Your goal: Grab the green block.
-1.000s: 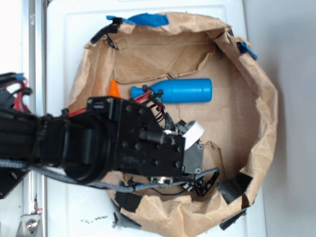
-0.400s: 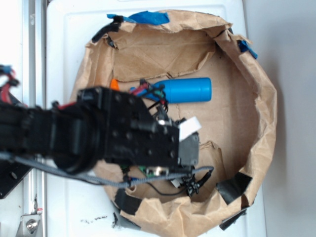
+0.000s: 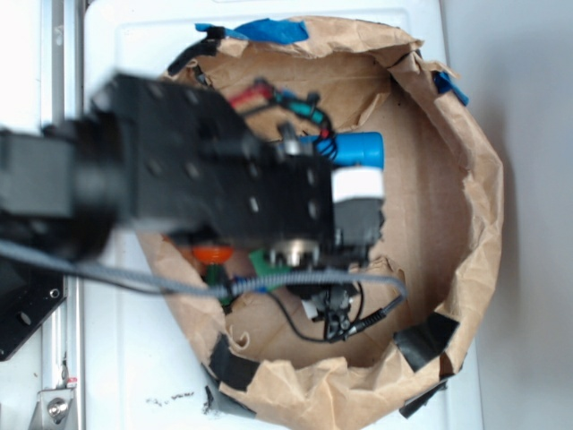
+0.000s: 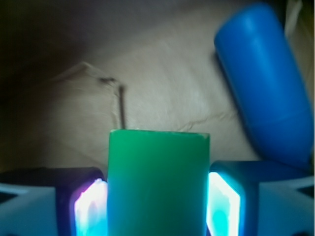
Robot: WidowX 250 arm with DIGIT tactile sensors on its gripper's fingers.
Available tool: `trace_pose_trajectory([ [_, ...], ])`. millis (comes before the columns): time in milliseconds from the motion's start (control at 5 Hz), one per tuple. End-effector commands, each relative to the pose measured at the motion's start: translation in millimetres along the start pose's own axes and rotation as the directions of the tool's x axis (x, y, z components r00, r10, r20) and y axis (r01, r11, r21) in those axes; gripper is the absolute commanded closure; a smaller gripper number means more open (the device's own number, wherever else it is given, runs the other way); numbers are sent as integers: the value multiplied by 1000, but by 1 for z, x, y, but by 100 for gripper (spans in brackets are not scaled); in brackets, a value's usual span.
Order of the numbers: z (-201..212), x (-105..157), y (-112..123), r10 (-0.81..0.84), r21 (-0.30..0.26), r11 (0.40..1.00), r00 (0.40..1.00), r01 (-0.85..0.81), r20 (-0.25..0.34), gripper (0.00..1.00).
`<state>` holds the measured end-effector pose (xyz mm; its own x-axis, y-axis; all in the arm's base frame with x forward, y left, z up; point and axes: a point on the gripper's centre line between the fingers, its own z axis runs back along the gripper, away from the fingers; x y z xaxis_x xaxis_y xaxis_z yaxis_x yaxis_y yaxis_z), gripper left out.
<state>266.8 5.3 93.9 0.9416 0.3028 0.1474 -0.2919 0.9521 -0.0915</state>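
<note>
The green block [image 4: 157, 184] is plain green all over, with flat, smooth sides and nothing drawn on them. In the wrist view it stands up in the middle at the bottom, and its flat top edge has soft round corners. It sits tight between two glowing pads that touch its left and right sides (one pad on each side). In the exterior view only a small green bit [image 3: 263, 265] peeks out from under the black arm, above the brown paper.
</note>
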Motion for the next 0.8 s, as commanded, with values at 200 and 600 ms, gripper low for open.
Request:
trace_pose_trajectory([
  [200,79,26,12,-115,-4,993,992,115,54,100],
  [600,76,22,11,-114,4,993,992,114,56,100],
])
